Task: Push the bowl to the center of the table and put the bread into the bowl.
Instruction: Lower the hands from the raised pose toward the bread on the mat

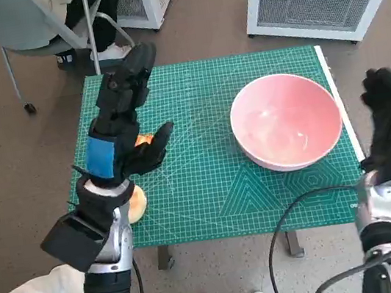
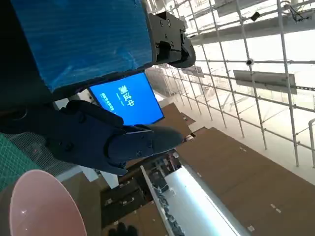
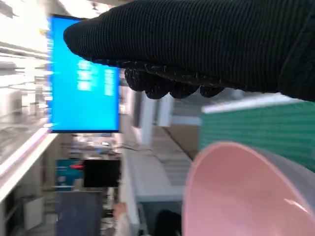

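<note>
I see the bowl (image 1: pixel 286 120) on the cutting mat (image 1: pixel 210 189) at centre right of the frame. The bread (image 1: pixel 137 202) lies at lower left, partly under my left hand (image 1: pixel 126 120). My right hand (image 1: pixel 390 109) hangs beyond the mat's right edge, apart from the bowl.

bread (image 1: pixel 138 200) mostly hidden behind left forearm, bowl (image 2: pixel 39 206) fully in view

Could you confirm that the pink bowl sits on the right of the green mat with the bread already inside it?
Not quite. The head view shows the bowl on the right of the mat but empty; the bread lies on the mat's left side, beneath the left hand.
</note>
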`<action>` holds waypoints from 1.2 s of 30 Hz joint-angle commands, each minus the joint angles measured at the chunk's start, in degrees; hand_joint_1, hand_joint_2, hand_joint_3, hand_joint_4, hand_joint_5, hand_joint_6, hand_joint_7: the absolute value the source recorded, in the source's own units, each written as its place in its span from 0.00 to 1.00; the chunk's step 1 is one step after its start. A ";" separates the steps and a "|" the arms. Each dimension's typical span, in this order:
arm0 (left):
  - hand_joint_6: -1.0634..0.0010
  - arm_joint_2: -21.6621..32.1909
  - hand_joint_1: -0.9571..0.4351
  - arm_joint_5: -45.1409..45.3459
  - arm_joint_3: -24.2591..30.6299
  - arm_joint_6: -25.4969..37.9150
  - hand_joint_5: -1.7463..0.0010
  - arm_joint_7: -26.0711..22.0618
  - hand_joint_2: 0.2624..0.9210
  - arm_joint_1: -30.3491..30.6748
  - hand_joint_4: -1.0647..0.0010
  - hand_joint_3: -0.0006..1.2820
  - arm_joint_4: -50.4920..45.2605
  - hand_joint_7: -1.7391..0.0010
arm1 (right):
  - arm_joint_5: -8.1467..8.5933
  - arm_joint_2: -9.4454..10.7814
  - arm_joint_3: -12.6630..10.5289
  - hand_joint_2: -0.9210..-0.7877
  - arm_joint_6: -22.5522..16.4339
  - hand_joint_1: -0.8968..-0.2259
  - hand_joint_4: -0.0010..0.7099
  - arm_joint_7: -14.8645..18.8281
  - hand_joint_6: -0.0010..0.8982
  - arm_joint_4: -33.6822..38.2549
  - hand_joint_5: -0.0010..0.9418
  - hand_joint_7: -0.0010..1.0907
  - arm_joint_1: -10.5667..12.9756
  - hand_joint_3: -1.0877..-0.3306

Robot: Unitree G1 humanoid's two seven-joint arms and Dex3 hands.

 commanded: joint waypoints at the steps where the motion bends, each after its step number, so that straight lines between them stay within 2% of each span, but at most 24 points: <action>1: 0.88 0.89 0.35 -1.42 0.88 -0.15 1.00 -0.79 1.00 0.91 0.77 0.35 0.23 0.76 | -0.82 2.32 0.83 0.00 3.62 0.56 0.35 -2.00 0.00 1.81 0.09 0.62 0.04 0.20; 11: 0.83 1.71 0.35 -1.83 1.91 -0.97 1.00 -1.02 1.00 1.67 0.77 0.34 0.49 0.81 | -0.15 5.30 0.86 0.00 9.46 0.61 0.39 -1.88 0.02 3.07 0.09 0.64 -2.28 0.20; 17: 0.79 2.01 0.34 -1.41 2.45 -1.34 1.00 -0.78 1.00 1.81 0.77 0.33 0.66 0.85 | 0.65 7.07 0.25 0.00 12.57 0.59 0.40 -1.12 0.03 3.51 0.08 0.63 -4.26 0.16; 23: 0.76 2.20 0.34 -1.09 2.85 -1.87 1.00 -0.56 1.00 2.04 0.76 0.33 1.01 0.88 | -0.03 8.16 0.52 0.00 14.47 0.55 0.40 -2.05 0.04 3.62 0.08 0.62 -6.20 0.15; 28: 0.75 2.36 0.34 -0.97 3.06 -1.82 1.00 -0.45 1.00 2.36 0.76 0.33 0.78 0.89 | 0.51 9.31 -0.02 0.00 15.73 0.54 0.40 -2.21 0.04 3.67 0.08 0.62 -7.86 0.15; 36: 0.74 2.59 0.36 -1.31 3.41 -1.75 1.00 -0.50 1.00 2.86 0.76 0.33 0.64 0.91 | 1.55 11.05 -1.36 0.00 17.85 0.59 0.38 -1.88 0.04 3.91 0.06 0.63 -9.84 0.15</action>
